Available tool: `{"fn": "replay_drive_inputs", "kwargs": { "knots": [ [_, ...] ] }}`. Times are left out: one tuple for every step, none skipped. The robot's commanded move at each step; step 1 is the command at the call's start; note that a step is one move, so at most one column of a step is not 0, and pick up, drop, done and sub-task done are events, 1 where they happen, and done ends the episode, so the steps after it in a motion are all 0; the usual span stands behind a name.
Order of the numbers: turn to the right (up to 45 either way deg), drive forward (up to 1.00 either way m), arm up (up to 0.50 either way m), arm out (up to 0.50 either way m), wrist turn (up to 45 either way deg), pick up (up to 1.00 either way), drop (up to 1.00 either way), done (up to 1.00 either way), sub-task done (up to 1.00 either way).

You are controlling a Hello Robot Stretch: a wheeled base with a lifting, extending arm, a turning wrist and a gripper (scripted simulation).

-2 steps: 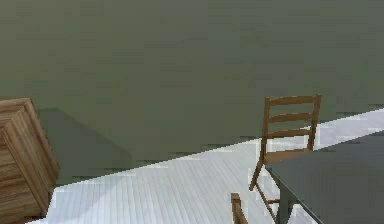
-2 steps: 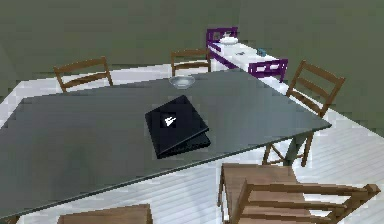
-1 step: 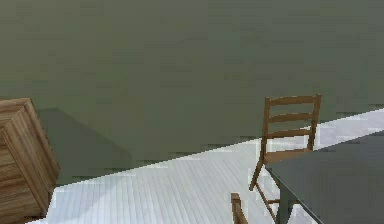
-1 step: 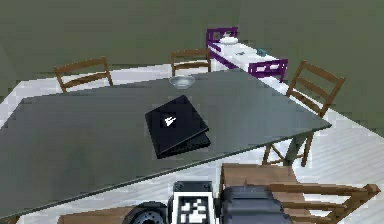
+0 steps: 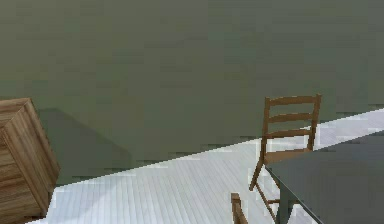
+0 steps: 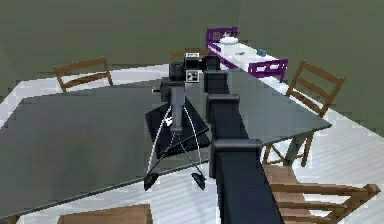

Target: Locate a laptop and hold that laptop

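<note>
1 dark laptop (image 6: 200, 135) lies on the table (image 6: 70, 130) at the gripper (image 6: 173, 172); whether held, cannot tell.

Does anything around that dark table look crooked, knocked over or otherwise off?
Mostly no: the chairs stand upright around the dark table. One thing looks askew: a dark flat slab at the gripper appears tilted relative to the tabletop; whether it is held or lying there cannot be told.

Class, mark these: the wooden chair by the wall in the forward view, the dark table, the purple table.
wooden chair (image 5: 292, 102), forward view, top slat of its backrest.
dark table (image 6: 80, 130), arm side view, bare tabletop.
purple table (image 6: 265, 68), arm side view, its purple side.
</note>
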Motion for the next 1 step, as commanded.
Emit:
{"fn": "replay_drive_inputs", "kwargs": {
  "knots": [
    [0.0, 0.00, 0.00, 0.00, 45.0, 0.00, 0.00, 0.00, 0.00]
  ]
}}
